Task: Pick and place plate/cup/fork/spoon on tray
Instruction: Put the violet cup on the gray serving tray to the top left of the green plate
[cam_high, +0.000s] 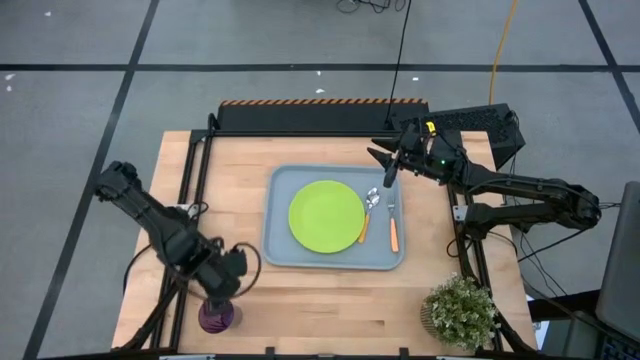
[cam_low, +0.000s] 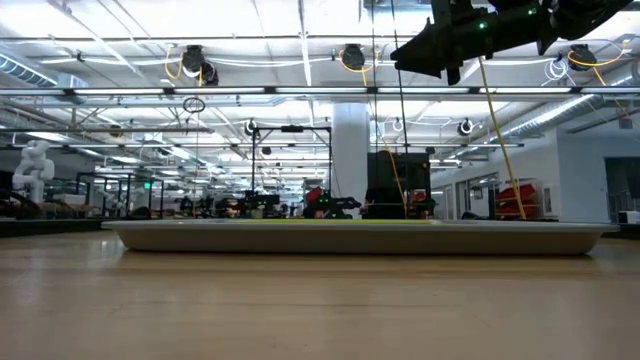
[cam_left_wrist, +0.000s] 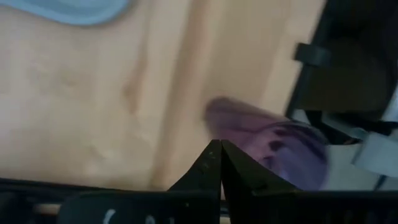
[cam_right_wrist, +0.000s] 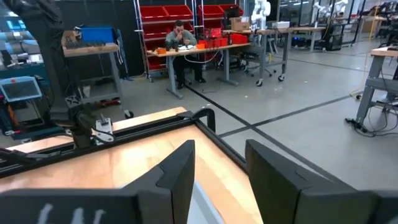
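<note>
Large open robotics lab or industrial workshop hall — grey concrete floor (cam_high: 80, 150) marked off with black tape lines (cam_high: 300, 68). Ceiling carries rows of strip lights (cam_low: 150, 45) and exposed pipework. Red parts-bin racks (cam_right_wrist: 166, 22) along the far wall; a person (cam_right_wrist: 180, 37) seated at a workbench (cam_right_wrist: 205, 53) there. A white humanoid robot (cam_low: 30, 165) stands in the distance — more benches and equipment fill the hall. Yellow cable (cam_high: 500, 50) trails across the floor.

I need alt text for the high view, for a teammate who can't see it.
On the tray lie the plate, spoon and fork. The left claw, shut, sits over the cup at the table's near-left edge. The right claw hangs open above the tray's far-right corner.
</note>
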